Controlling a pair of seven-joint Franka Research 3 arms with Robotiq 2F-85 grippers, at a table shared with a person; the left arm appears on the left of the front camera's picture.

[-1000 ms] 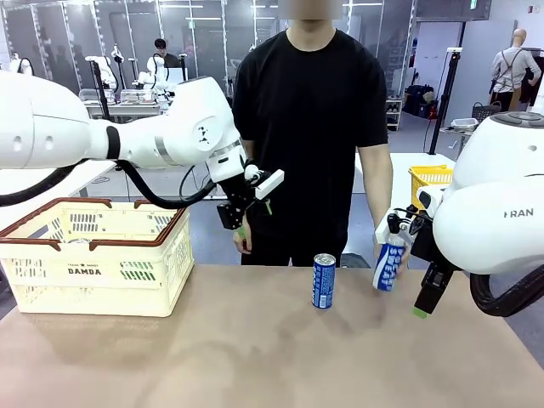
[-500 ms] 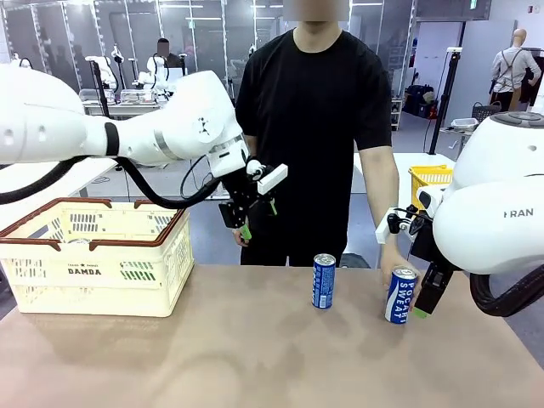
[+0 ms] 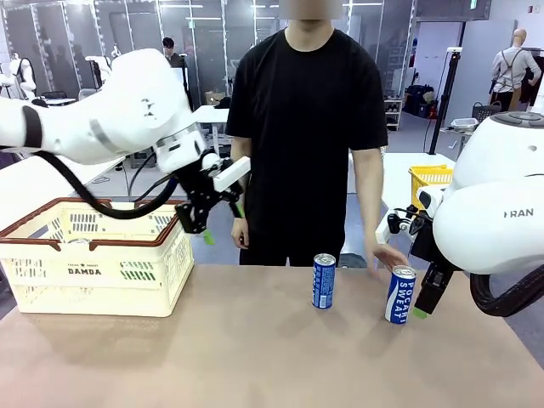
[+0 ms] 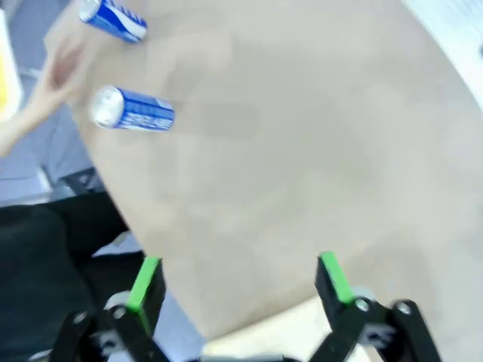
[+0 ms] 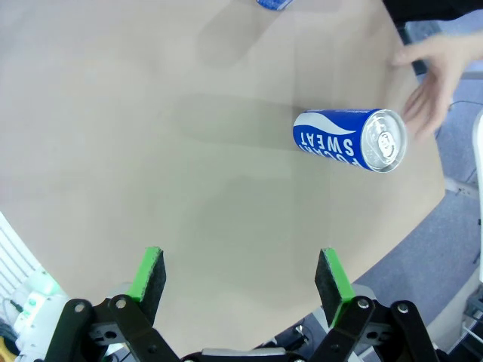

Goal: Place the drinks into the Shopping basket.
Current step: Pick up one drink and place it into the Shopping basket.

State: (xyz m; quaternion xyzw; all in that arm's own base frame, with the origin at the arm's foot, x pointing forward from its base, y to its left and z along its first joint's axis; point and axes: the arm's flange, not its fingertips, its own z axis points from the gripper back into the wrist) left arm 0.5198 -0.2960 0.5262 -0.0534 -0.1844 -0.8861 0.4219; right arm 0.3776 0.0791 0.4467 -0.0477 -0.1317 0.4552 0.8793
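1. A big cream Shopping basket [image 3: 93,285] with a dark red rim sits on the left side of the brown table [image 3: 255,357]. It says "DAMDA" on its side.
2. Two blue drinks stand up straight on the table, well to the right of the basket.
3. The middle can [image 3: 324,280] stands alone near the far edge of the table. Nothing touches it.
4. The right can [image 3: 400,295] stands further right and has white "POCARI SWEAT" letters on it.
5. A person [image 3: 306,127] in a black shirt stands at the far side of the table. One hand [image 3: 389,257] is open and low, just beside the top of the right can. It is blurry.
6. The left gripper [image 3: 223,223] hangs in the air by the right end of the basket, higher than its rim. Its two green-tipped fingers are spread wide apart, with nothing between them. In its wrist view both cans look small and far off.
7. The right gripper [image 3: 425,299] hangs in the air on the right, higher than the right can and some way off from it. Its fingers are spread wide too, and they hold nothing. In its wrist view the can is out in front and off to one side, not between the fingers.
8. A yellow basket [image 3: 431,177] sits on another table far off on the right.
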